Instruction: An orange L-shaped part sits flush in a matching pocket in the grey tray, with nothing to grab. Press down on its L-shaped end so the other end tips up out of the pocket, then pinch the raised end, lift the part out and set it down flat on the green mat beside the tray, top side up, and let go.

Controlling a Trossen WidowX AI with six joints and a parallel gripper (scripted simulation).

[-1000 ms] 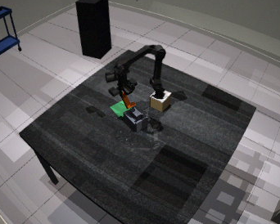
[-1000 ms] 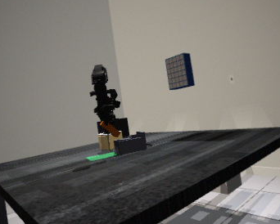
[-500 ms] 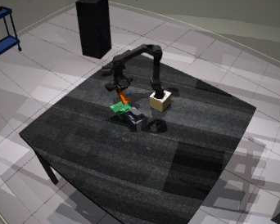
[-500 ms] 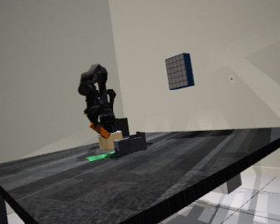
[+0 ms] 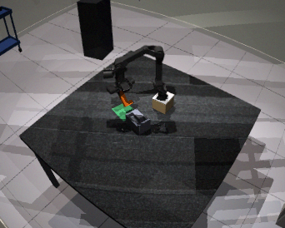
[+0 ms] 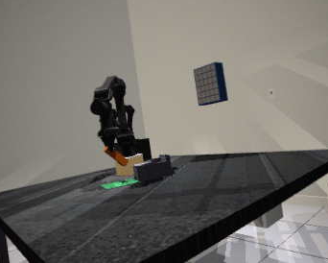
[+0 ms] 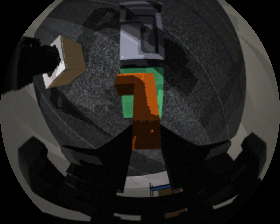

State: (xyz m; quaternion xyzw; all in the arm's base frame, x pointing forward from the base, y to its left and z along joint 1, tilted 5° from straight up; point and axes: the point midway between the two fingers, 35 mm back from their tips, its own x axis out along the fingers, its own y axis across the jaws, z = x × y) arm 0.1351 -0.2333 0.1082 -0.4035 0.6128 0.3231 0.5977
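Note:
The orange L-shaped part (image 5: 125,100) (image 6: 115,156) (image 7: 145,102) hangs in the air above the green mat, tilted, with its L-shaped end lower and pointing away from the fingers. My gripper (image 7: 145,127) is shut on its straight end. The green mat (image 5: 120,111) (image 6: 114,185) (image 7: 128,109) lies on the table beside the tray, partly hidden by the part in the wrist view. The grey tray (image 5: 142,126) (image 6: 152,171) (image 7: 131,50) stands next to the mat, and its pocket shows empty in the wrist view.
A tan block with a white top (image 5: 162,105) (image 7: 73,57) stands at the arm's base, to the side of the tray. The dark table (image 5: 115,162) (image 6: 190,197) carries everything. The mat and tray lie close together.

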